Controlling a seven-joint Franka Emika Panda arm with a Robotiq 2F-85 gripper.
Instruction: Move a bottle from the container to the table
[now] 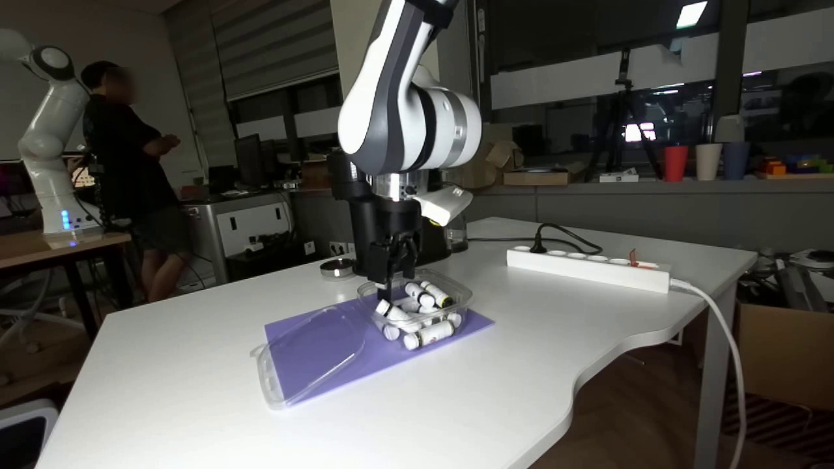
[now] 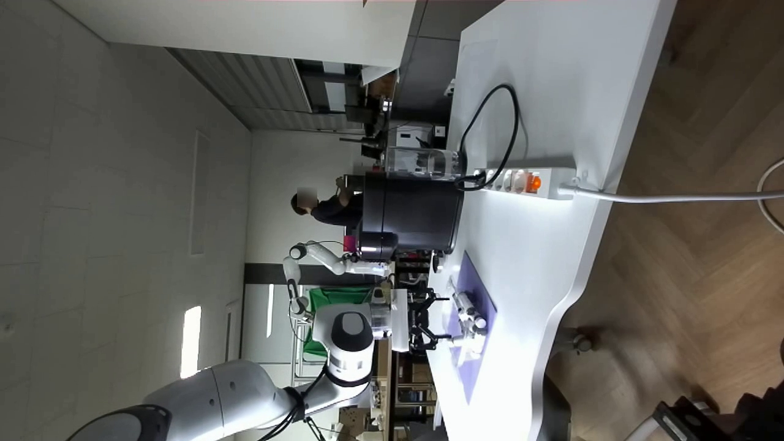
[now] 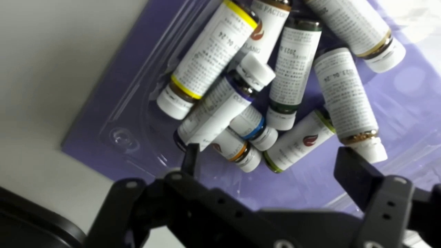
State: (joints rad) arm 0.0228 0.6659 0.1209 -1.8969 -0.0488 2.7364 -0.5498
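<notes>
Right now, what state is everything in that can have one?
Robotiq gripper: open
Clear plastic container: uncovered
Clear lid: open, beside container
Labelled bottles: piled in the container, visible caps on
Power strip: black plug inserted; on or off unclear
Ceiling light: lit
Background robot arm: blue lights lit

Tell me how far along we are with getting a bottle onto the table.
Done: the clear tub is uncovered, its lid to one side. In hand: the reach; the gripper is open over the bottles inside, holding none. Left: grip one, lift it out, set it on the table.
</notes>
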